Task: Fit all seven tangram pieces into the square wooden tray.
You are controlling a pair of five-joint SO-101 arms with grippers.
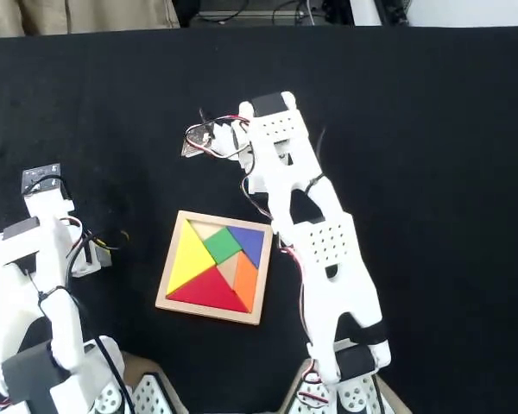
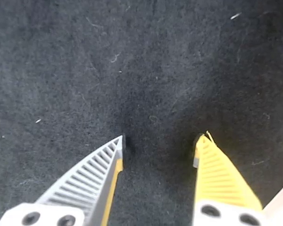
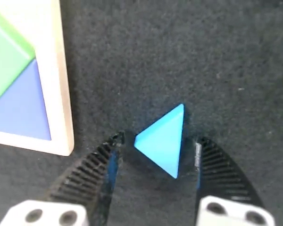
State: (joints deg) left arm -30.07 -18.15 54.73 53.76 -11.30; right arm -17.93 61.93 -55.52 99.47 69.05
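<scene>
I log: black desk (image 1: 432, 129); pale wood tray (image 1: 209, 307) holding yellow, green, blue, orange, red pieces (image 1: 190, 259); sky-blue triangle (image 3: 164, 139); left tool (image 2: 158, 143) ribbed grey and yellow.

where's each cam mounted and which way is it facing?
High view: fixed overhead, facing black cloth table; left arm and right arm show.
Left wrist view: on left arm, facing bare cloth; open left gripper shows.
Right wrist view: on right arm, facing light blue triangle inside open right gripper.
Shared: square wooden tray, in high and right wrist views.
</scene>
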